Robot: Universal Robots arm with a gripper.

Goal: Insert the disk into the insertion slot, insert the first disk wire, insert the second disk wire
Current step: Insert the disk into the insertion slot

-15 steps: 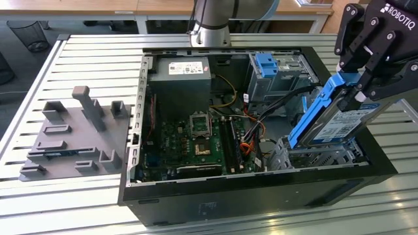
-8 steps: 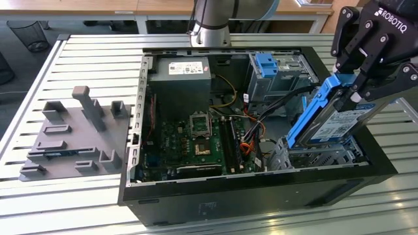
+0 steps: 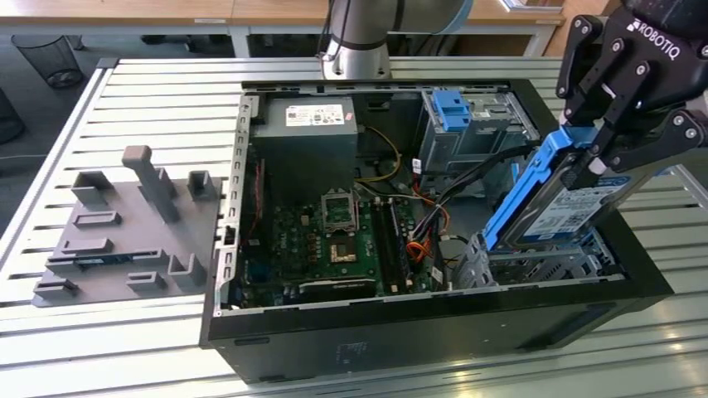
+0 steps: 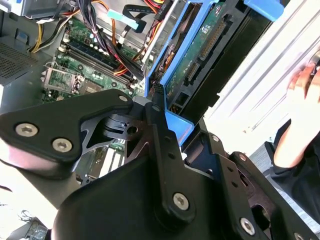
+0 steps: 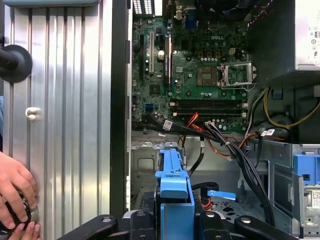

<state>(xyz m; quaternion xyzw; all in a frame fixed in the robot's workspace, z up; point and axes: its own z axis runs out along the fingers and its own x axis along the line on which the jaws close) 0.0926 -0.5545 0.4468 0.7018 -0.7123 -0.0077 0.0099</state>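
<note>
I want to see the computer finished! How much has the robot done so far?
Done: the gripper holds the disk. In hand: the disk stands tilted, its lower end at the insertion slot, not lying inside yet. Left: plugging in; the cables lie loose in the case, and the disk's connector looks bare.

Black tool — silver screws, white lettering — on silver-grey arm

White lettering on end effector; label on power supply.
</note>
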